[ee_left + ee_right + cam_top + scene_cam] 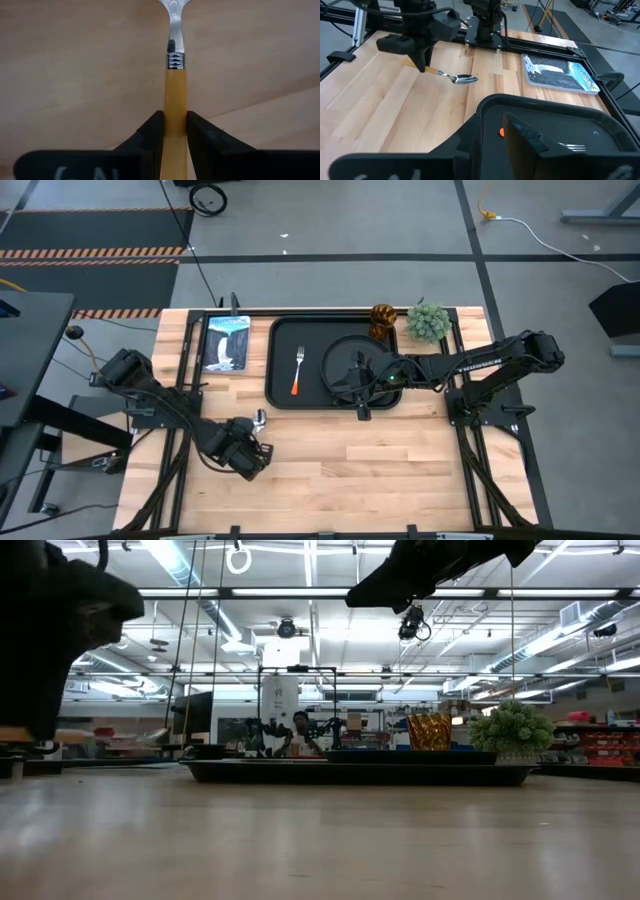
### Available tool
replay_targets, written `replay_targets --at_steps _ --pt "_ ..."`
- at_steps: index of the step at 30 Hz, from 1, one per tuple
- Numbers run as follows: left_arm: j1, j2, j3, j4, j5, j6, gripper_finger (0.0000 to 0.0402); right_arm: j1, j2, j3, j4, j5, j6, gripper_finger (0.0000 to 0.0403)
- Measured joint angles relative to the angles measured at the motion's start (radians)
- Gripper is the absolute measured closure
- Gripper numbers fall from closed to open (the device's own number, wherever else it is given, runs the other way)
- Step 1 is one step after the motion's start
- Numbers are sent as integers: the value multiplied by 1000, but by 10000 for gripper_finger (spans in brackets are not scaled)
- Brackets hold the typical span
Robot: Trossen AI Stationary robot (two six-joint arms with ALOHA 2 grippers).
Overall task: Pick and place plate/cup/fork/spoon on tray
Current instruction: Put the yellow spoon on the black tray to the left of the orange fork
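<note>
High view: left gripper [252,442] near table's front edge, spoon [259,420] clamped; tray [283,395] holding fork [298,370], plate [345,360].
Left wrist view: fingers [150,135] pinching handle; best kept level.
Right wrist view: right gripper [492,135] parted, empty, over tray.

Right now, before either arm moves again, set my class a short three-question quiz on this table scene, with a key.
1. True or false: the fork lies on the tray.
2. The left hand is shut on which thing? A the cup, B the spoon, C the book.
3. In the high view, which round black thing is the right hand over?

Key: 1 true. 2 B; it grips the orange handle. 3 the plate, which sits on the tray.
</note>
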Motion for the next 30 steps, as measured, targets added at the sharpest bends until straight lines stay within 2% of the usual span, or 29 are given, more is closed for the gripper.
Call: replay_targets --at_steps 3,10,15,23,30 --pt "7 -42 0 1 -34 21 322 0 0 0 0 0 0 314" --pt "50 -94 0 0 -184 83 322 0 0 0 1 0 0 314" --pt "143 -95 0 4 -199 190 322 0 0 0 8 0 0 314" --pt "308 -95 0 110 -220 456 322 0 0 0 5 0 12 314" --pt "436 -94 0 140 -240 595 322 0 0 0 3 0 15 314"
